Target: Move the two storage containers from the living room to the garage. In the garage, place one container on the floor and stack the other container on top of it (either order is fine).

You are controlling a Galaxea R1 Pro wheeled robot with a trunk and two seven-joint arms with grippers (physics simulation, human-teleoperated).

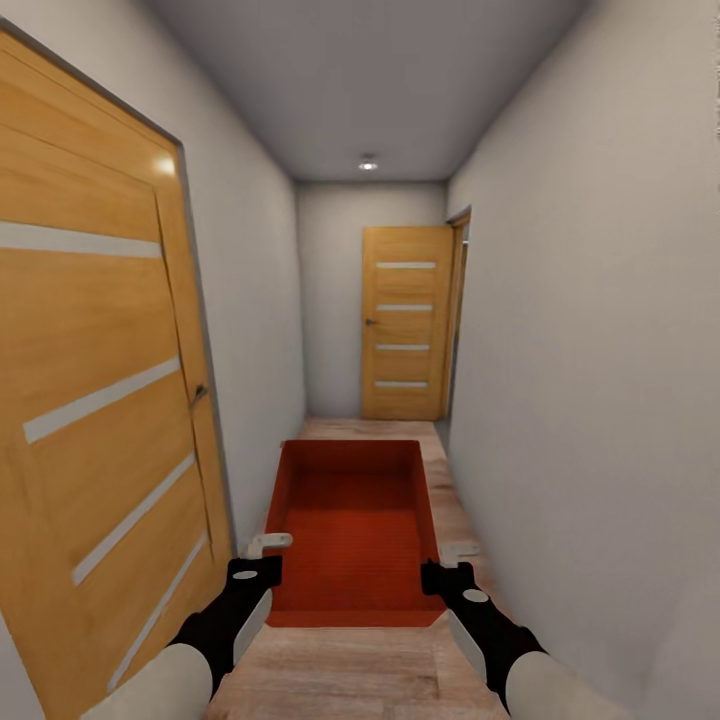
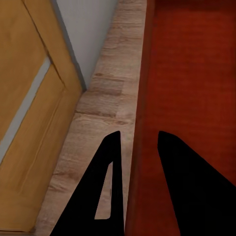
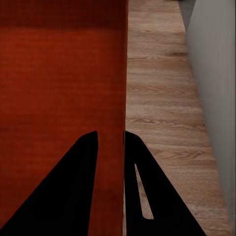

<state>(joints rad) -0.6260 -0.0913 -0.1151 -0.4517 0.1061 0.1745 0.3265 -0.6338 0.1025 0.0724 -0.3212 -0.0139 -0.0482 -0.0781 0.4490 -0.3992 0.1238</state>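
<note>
Red-orange lidless storage container [image 1: 352, 520], side walls pinched by left pincer [image 1: 268, 546] and right pincer [image 1: 450, 556].

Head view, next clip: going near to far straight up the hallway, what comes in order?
Left gripper and right gripper clamped on the side walls of the storage container → bare wood-plank floor → open wooden door at the corridor's end.
</note>
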